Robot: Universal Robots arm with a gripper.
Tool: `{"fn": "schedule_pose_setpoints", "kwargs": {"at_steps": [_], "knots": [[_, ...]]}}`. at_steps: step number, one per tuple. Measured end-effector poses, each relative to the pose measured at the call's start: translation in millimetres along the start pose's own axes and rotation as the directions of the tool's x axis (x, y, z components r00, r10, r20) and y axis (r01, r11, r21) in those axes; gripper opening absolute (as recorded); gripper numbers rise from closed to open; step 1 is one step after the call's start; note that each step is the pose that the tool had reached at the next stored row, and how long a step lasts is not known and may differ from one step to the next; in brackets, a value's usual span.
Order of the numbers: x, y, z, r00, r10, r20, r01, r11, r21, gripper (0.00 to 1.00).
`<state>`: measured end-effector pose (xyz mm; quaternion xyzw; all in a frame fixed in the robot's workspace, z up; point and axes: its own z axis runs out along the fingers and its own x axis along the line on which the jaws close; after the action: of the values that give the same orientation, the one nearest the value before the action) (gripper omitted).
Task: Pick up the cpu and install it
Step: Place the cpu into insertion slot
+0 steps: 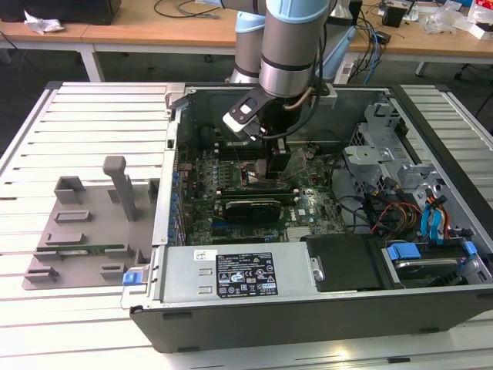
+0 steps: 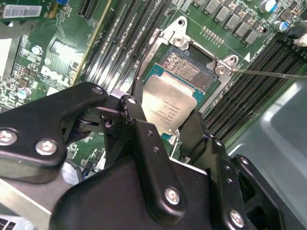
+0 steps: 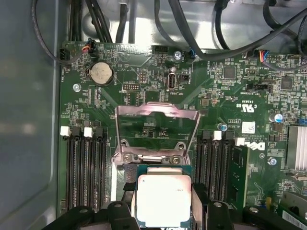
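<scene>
Over the socket (image 2: pixel 188 67), cpu (image 2: pixel 169 106) held.
We see the gripper (image 2: pixel 162 117) (near centre of the exterior view) clamped on its edges.

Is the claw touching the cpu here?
Touching. In the second wrist view the fingers of the claw press against opposite edges of the cpu, which hangs tilted over the open socket.
</scene>
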<state>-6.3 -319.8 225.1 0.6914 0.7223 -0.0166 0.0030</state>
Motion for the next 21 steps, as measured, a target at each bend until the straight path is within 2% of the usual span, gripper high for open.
{"fn": "schedule_pose_setpoints", "kwargs": {"at_steps": [6, 9, 13, 21], "knots": [[5.3, -7.6, 9.1, 0.9999, 0.017, -0.0003, -0.017, 0.9999, 0.0004, 0.55], [5.7, -7.5, 16.0, 0.9999, 0.017, -0.0004, -0.017, 0.9999, 0.0004, 0.55], [6.0, -8.7, 20.7, 0.9999, 0.01, -0.0002, -0.01, 0.9999, 0.0003, 0.55], [8.9, -8.9, 26.5, 0.9999, 0.011, 0.0004, -0.011, 0.9999, 0.0004, 0.55]]}}
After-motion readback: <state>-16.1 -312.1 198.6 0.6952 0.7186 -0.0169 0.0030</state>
